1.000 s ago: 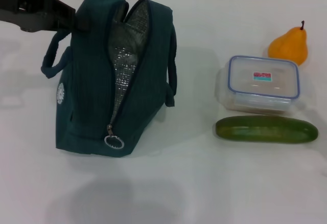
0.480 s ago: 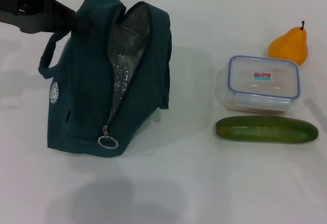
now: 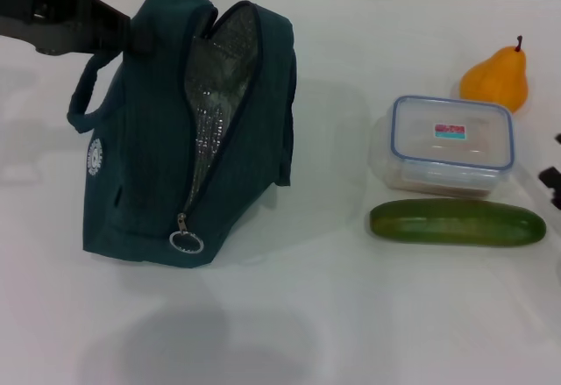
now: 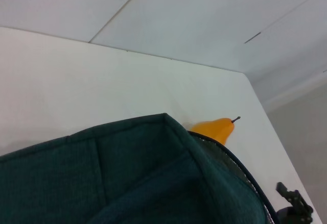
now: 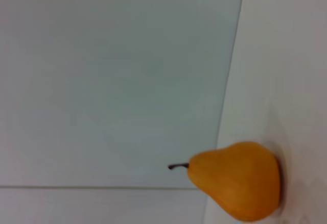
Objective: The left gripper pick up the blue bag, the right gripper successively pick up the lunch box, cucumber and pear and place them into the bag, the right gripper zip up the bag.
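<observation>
We are seeing left tool [image 3: 131, 34] at upper left of head view, gripping top edge of blue bag [image 3: 149, 157]; bag standing unzipped on worktop [image 3: 351, 315]. Right tool [image 3: 552, 179] peeking in at right edge; grip state unclear. Lunch box [image 3: 451, 144], cucumber [image 3: 456, 223], pear [image 3: 498, 78] sitting at right, untouched.

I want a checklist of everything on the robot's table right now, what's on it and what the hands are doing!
Surface: white table, bare where not occupied.
Blue bag: upright, unzipped, foil lining showing, zipper ring low at the front.
Lunch box: lid on, right of the bag.
Cucumber: lying in front of the lunch box.
Pear: upright behind the lunch box.
Clutter: nothing seen.
Left gripper: at the bag's top edge.
Right gripper: barely in view at the right edge.
Cables: nothing seen.
Surroundings: pale panelled wall.
</observation>
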Robot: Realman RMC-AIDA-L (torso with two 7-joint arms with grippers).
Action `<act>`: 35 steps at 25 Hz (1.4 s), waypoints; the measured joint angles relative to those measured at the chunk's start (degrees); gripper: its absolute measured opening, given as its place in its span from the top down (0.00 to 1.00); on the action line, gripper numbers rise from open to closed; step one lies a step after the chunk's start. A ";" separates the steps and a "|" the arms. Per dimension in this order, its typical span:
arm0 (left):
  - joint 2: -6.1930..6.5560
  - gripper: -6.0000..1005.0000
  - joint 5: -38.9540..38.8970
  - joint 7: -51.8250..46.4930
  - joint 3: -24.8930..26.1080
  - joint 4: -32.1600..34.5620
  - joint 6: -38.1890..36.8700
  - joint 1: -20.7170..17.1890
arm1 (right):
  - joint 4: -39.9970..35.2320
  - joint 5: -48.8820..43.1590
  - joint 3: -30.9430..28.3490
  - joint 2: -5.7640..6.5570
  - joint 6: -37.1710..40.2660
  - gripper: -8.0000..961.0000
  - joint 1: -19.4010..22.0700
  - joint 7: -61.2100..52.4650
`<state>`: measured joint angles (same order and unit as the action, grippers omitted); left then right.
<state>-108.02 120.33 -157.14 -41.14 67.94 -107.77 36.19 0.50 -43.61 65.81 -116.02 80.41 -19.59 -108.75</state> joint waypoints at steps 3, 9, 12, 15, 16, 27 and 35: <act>-0.06 0.95 0.00 -0.01 0.00 0.00 -0.02 0.02 | 0.01 -0.45 0.90 -0.04 -2.05 0.22 -1.56 -0.03; -0.14 0.95 0.00 0.00 0.00 0.00 -0.10 -0.04 | -0.29 -0.70 1.62 -0.19 -3.73 0.22 -3.61 0.02; -0.07 0.95 0.00 0.10 -0.06 0.00 -0.15 -0.16 | -0.70 -0.70 1.64 -0.19 -3.95 0.22 -4.27 0.14; -0.05 0.95 0.00 0.19 -0.08 0.00 -0.17 -0.26 | -1.36 -0.70 1.65 -0.17 -4.88 0.23 -4.94 0.26; -0.05 0.95 0.00 0.23 -0.08 0.00 -0.17 -0.29 | -1.39 -0.70 1.66 -0.17 -5.15 0.23 -5.21 0.27; 0.00 0.95 -0.02 0.64 -0.08 0.00 -0.26 -0.33 | -1.46 -0.68 1.81 -0.17 -6.67 0.28 -7.07 0.53; 0.01 0.95 -0.02 0.67 -0.08 0.00 -0.26 -0.31 | -1.47 -0.54 1.87 -0.17 -6.86 0.31 -7.25 0.56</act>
<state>-108.01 120.32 -156.47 -41.22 67.94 -108.02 35.87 -0.97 -44.15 67.68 -116.19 73.55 -26.84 -108.19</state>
